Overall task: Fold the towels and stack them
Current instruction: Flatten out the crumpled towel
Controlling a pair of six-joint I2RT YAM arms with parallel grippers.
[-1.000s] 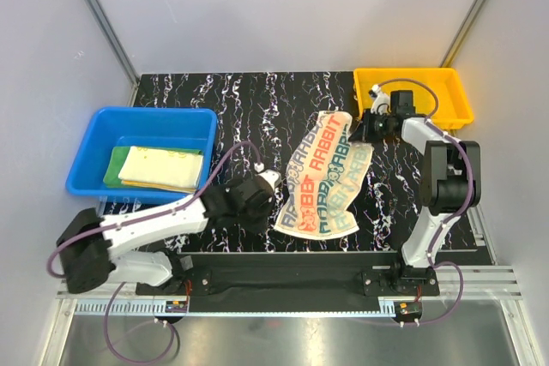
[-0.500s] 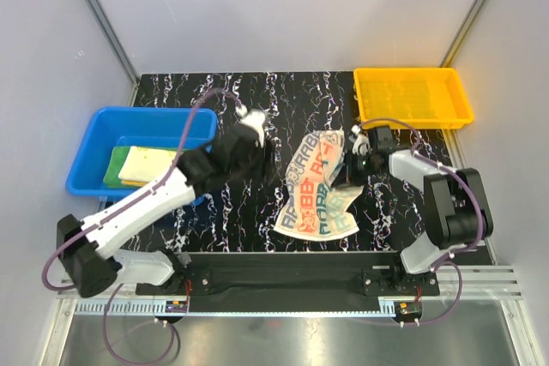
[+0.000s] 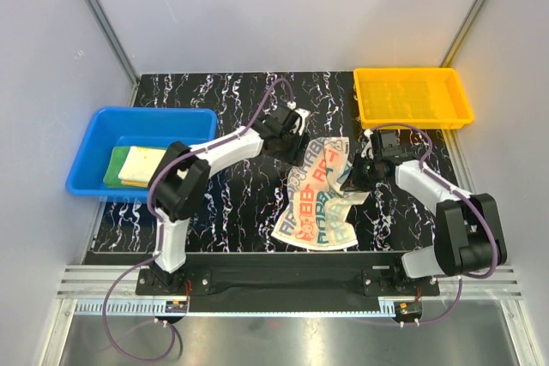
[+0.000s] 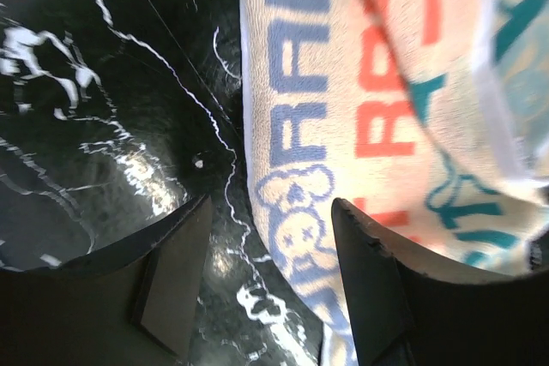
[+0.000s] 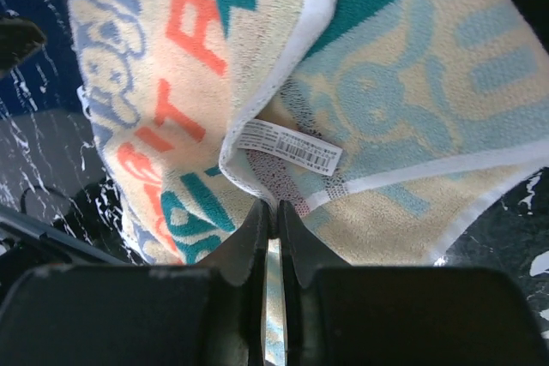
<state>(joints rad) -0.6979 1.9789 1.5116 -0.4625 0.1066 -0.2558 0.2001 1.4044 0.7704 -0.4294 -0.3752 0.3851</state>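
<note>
We note left gripper (image 3: 294,136) now swung up to far-left corner of long cream "RABBIT"-printed terry towel (image 3: 317,199), fingers (image 4: 176,285) newly spread wide, empty. Meanwhile right gripper (image 3: 355,179) pinches far-right hem, dragged toward near edge of black marbled table (image 3: 214,100); likely first fold starting.

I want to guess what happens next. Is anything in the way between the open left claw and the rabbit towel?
Nothing visible is. The left gripper is open right over the edge of the towel, with only the black table beside it. The right gripper is pinching the towel on its other side.
</note>
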